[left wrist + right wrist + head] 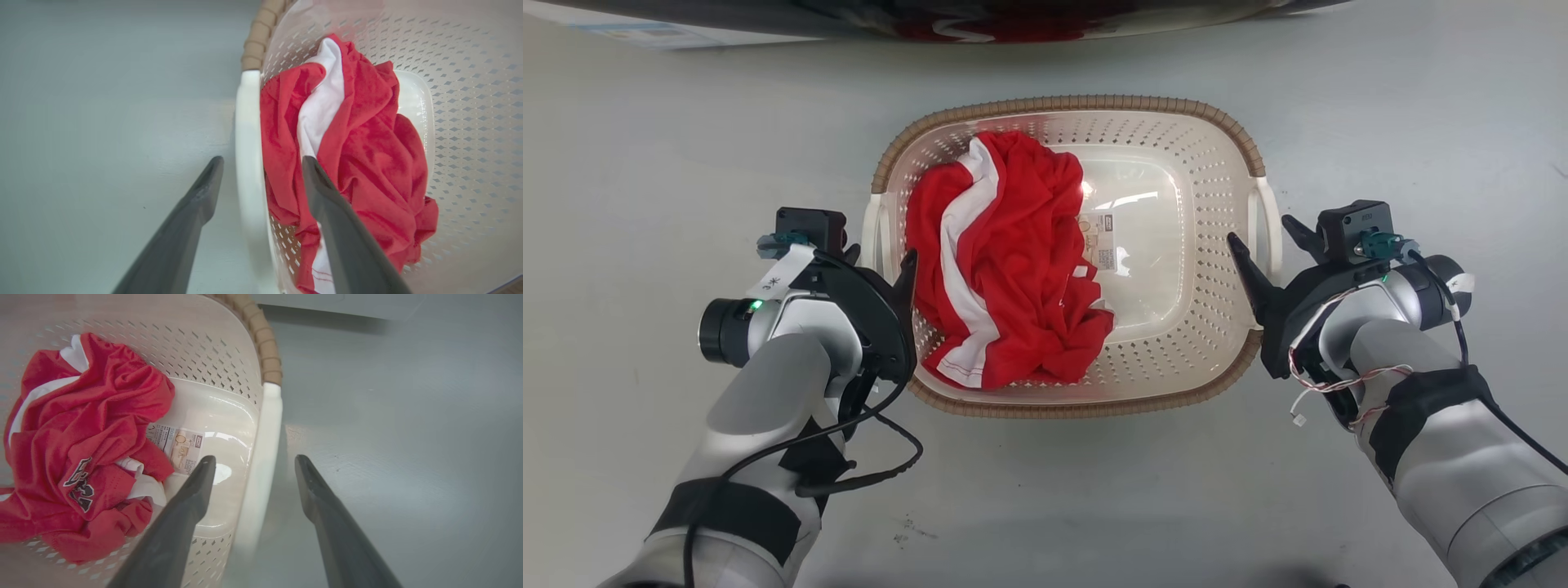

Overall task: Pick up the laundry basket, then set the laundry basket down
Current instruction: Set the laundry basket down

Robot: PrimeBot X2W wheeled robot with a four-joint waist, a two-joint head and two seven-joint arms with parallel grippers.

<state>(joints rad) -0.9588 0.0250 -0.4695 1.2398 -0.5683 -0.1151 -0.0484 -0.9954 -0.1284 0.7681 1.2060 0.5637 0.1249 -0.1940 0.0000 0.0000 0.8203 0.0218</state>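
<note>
Currently, the laundry basket (1209, 245) is being kept on a pale grey surface (686, 163), in the middle of the scene, between the two arms. The left tool (880, 257) is being held wide open across the left handle (872, 233), with one finger inside the basket wall and the other outside. The right tool (1259, 229) is being held open in the same way across the right handle (1267, 220). Nothing is being gripped yet, and whether any finger is touching the plastic cannot be told.

The basket is being judged as light but somewhat flexible, since its walls look like thin plastic. The two white handles are being taken as the proper places for holding. They look smooth and glossy, so some slipping is probably to be expected, and both sides are probably to be raised evenly. A little more weight is probably being carried on the left, where a crumpled red and white garment (1013, 261) is lying.

The body is being shown as cream-white, rounded-rectangular, and pierced by rows of small holes. Its rim is brown with a ribbed, woven look. Light is being reflected by the smooth base, where a small printed label (1098, 241) is lying flat. The garment looks soft and finely meshed.
</note>
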